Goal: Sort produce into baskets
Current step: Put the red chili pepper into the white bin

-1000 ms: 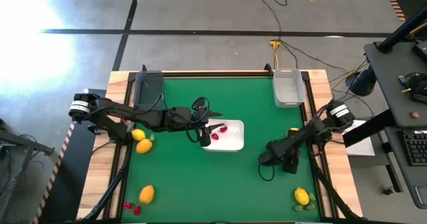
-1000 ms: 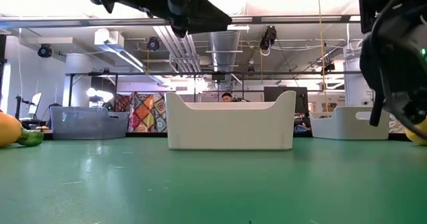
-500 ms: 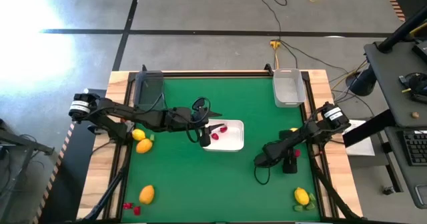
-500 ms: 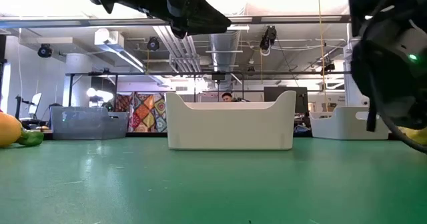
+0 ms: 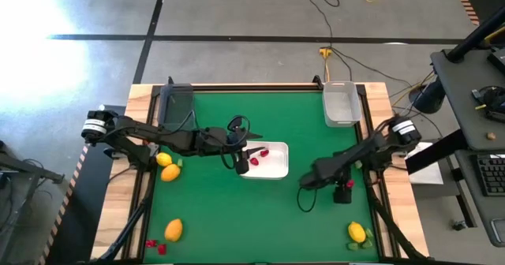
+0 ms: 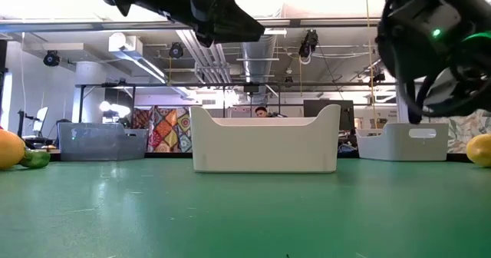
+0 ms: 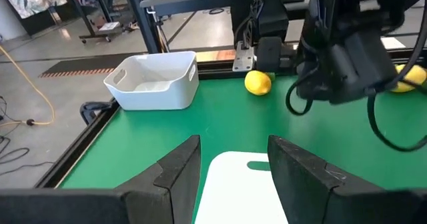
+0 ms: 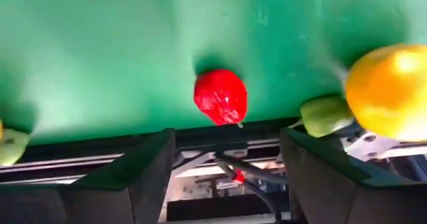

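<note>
My left gripper (image 5: 241,156) hangs open and empty over the left rim of the white tray (image 5: 276,170), which holds two red berries (image 5: 259,156). In the left wrist view its fingers (image 7: 177,174) stand either side of the tray (image 7: 243,184). My right gripper (image 5: 342,192) is open, low over the table near the right edge. A red berry (image 8: 220,96) lies on the green mat ahead of its open fingers, untouched. A lemon (image 8: 390,91) and a green piece (image 8: 323,114) lie beside the berry.
The clear bin (image 5: 176,103) stands at the far left and the white bin (image 5: 339,103) at the far right. A lemon (image 5: 164,159) and an orange fruit (image 5: 171,172) lie at the left edge. An orange (image 5: 173,230) with berries lies near left, and a lemon (image 5: 357,232) near right.
My right arm has risen and swung its elbow a little toward the table's left. The lemon at the right edge now shows clear of it in the low view.
</note>
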Controlling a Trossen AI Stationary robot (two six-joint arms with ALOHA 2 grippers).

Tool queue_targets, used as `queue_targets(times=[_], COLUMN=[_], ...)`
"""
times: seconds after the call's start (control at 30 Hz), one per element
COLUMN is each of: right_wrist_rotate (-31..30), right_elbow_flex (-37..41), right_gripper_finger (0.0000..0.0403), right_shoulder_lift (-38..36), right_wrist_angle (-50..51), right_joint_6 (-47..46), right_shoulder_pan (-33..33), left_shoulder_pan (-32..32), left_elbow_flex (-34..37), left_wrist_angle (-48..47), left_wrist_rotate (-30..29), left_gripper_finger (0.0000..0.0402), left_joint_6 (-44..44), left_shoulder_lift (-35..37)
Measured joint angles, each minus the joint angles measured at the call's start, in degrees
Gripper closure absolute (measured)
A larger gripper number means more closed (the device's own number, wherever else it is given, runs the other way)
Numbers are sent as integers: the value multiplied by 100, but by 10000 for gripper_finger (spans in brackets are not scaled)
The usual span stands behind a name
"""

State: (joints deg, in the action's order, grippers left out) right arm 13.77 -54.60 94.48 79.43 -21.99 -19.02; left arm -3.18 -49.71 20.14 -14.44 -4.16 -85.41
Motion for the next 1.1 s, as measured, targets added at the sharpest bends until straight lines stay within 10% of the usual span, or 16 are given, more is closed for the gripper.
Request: queue_targets(times=[0.27, 1.1], right_wrist_rotate=[-697, -938], right_elbow_flex=[238, 795], right_gripper_finger=[142, 208], right_shoulder_lift=[-414, -55], right_wrist_angle=[-959, -1140], right_joint_6=[1256, 802], right_shoulder_pan=[-923, -1349], left_shoulder_pan=[0, -2], left_elbow_flex=[0, 0], left_wrist_angle=[-15, -164], left_wrist_rotate=[-2, -1], left_gripper_finger=[243, 243], left_joint_6=[-94, -115], left_shoulder_lift=[0, 203])
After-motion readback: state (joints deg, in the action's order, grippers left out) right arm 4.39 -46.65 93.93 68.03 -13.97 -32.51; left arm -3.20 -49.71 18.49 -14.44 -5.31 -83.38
